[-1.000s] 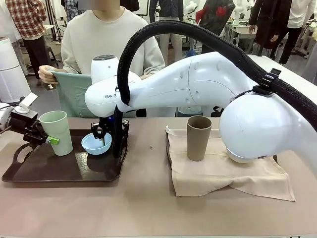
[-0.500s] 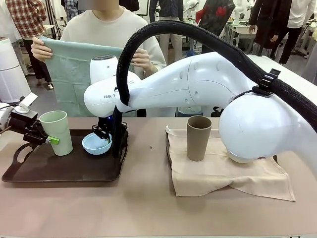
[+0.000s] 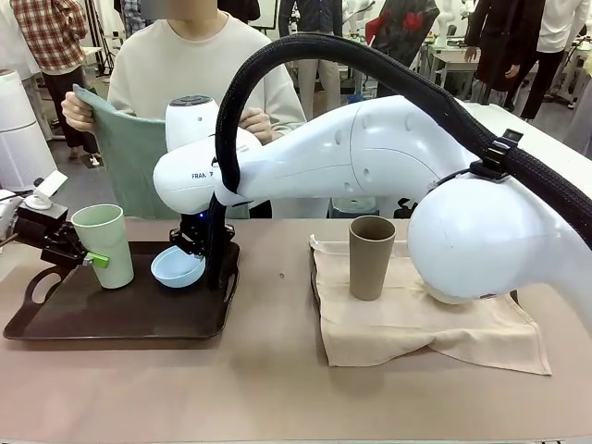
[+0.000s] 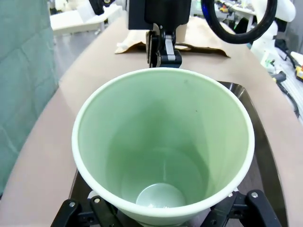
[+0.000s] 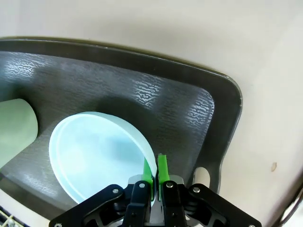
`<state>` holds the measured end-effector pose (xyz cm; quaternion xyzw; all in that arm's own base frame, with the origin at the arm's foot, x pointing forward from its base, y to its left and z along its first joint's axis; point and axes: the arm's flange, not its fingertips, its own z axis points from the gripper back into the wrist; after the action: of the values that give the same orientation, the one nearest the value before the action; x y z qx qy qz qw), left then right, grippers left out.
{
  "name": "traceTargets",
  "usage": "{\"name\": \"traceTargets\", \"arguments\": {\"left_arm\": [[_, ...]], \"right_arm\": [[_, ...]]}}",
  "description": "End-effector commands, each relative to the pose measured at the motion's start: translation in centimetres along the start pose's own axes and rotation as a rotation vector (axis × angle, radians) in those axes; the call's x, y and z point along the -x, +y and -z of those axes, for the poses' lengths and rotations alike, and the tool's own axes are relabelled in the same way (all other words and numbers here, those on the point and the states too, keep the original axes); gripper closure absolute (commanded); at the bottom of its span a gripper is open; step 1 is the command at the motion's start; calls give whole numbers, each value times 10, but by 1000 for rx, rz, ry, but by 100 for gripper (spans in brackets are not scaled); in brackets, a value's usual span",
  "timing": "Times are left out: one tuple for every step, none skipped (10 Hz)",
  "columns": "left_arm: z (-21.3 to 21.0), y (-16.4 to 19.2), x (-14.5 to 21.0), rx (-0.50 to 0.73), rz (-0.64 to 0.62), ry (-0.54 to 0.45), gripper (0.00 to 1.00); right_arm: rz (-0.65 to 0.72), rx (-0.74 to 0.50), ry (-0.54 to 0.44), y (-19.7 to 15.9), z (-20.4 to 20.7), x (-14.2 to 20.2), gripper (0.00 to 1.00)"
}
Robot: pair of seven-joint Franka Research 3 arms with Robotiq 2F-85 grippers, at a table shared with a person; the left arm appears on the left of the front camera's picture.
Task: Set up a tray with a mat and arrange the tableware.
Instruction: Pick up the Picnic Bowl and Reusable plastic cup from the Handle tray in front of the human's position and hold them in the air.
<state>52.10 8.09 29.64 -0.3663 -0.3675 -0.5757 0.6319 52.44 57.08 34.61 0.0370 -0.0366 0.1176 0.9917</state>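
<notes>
My left gripper is clamped on the lower side of the mint green tumbler, which stands upright over the left end of the dark tray. My right gripper, reaching across to the tray's far right part, pinches the rim of the light blue bowl, held tilted just right of the tumbler; I cannot tell whether it touches the tray. Well to the right, the brown tumbler stands on a beige cloth. At the far side a person holds up a teal cloth.
</notes>
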Motion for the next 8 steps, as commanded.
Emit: {"name": "traceTargets", "arguments": {"left_arm": [[-16,-16,-14,-14,-6,26,100],[-36,-29,-26,-29,25,30,100],[-55,-43,-36,-39,25,30,100],[-70,-57,-47,-54,37,40,100],[-82,-70,-58,-70,41,44,100],[-93,-77,-69,-76,59,47,100],[-103,-87,-80,-90,74,47,100],[-109,-100,-93,-111,101,44,100]], "right_arm": [[-4,49,27,4,-15,7,100],[-12,38,65,3,-40,24,100],[-15,39,59,2,-65,45,100],[-5,62,40,3,-91,67,100],[8,64,8,3,-116,86,100],[27,70,-32,4,-135,98,100],[45,78,-59,5,-154,112,100],[72,68,-80,0,-177,129,100]]}}
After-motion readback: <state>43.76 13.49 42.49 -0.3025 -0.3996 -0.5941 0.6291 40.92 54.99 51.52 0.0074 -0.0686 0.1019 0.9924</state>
